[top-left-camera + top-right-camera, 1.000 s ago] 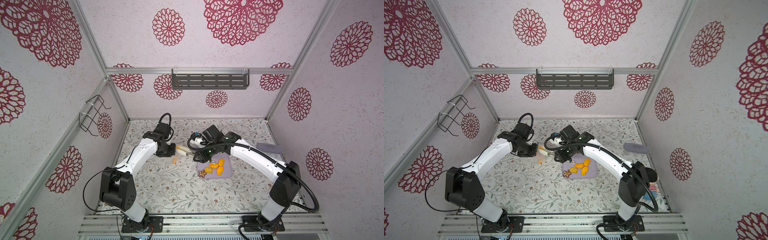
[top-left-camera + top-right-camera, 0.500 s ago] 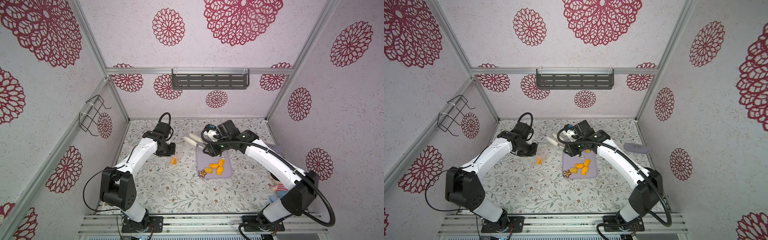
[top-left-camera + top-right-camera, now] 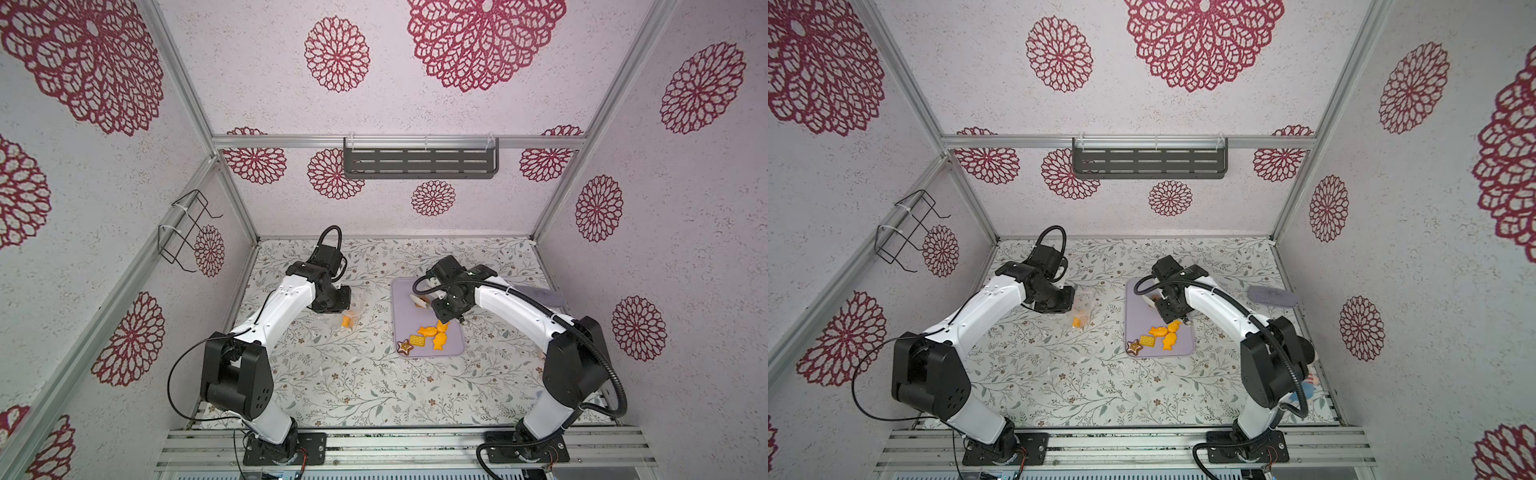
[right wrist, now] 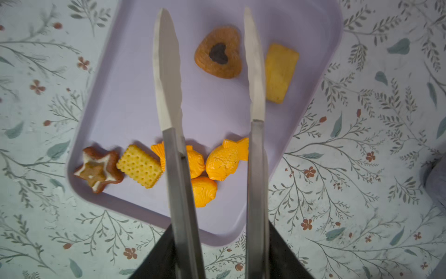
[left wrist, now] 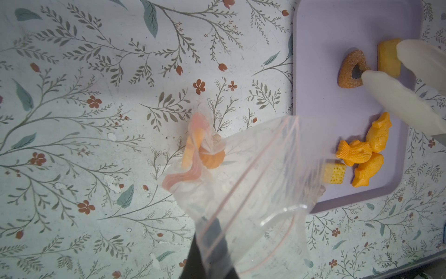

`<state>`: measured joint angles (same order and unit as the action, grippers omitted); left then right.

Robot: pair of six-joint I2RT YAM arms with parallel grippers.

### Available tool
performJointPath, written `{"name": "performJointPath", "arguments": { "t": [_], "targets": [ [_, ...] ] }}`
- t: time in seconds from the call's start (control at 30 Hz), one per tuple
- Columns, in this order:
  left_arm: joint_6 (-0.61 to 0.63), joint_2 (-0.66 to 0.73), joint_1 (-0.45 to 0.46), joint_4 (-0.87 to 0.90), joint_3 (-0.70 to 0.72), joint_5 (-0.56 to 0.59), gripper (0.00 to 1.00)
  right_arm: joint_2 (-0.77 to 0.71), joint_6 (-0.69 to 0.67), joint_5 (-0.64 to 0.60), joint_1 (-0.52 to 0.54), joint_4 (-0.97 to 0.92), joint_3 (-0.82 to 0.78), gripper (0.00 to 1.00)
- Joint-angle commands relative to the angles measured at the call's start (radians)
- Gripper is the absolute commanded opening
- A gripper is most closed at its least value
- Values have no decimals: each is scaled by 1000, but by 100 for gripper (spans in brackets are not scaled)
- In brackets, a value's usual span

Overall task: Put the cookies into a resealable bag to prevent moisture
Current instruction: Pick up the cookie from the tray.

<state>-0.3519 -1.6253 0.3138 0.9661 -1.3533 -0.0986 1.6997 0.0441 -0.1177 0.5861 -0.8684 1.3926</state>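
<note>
Scanning the surface, found the lavender tray at 3 o'clock from the resealable bag. Judged under halfway: seven cookies left on the tray, roughly two bagged. Pinched the bag's rim in the left fingers; clamped the tongs in the right fingers, tips wide astride the brown heart. Read that straddle from the wrist views; mostly hidden under the arm in both top views.

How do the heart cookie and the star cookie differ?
The heart cookie has a dark heart-shaped centre; the star cookie has white icing around a tan centre. The heart cookie appears between the open tips of the tongs; the star cookie sits in a corner of the lavender tray, beside a square cracker. Both are brown and lie on the tray.
</note>
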Motion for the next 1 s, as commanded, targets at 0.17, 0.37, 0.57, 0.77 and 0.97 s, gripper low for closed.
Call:
{"name": "performJointPath", "arguments": {
  "t": [0.17, 0.37, 0.57, 0.77, 0.97],
  "targets": [
    [8, 7, -2, 7, -3, 9, 0, -18, -3, -66, 8, -12, -11, 54],
    [8, 5, -3, 7, -6, 7, 0, 18, -7, -31, 8, 1, -5, 54],
    [11, 4, -2, 17, -10, 17, 0, 44, -8, -4, 8, 9, -19, 54],
    [10, 4, -3, 20, -11, 18, 0, 75, -4, -12, 8, -5, -10, 51],
    [11, 6, -2, 23, -15, 24, 0, 58, -3, -53, 9, -23, 3, 42]
  ]
}}
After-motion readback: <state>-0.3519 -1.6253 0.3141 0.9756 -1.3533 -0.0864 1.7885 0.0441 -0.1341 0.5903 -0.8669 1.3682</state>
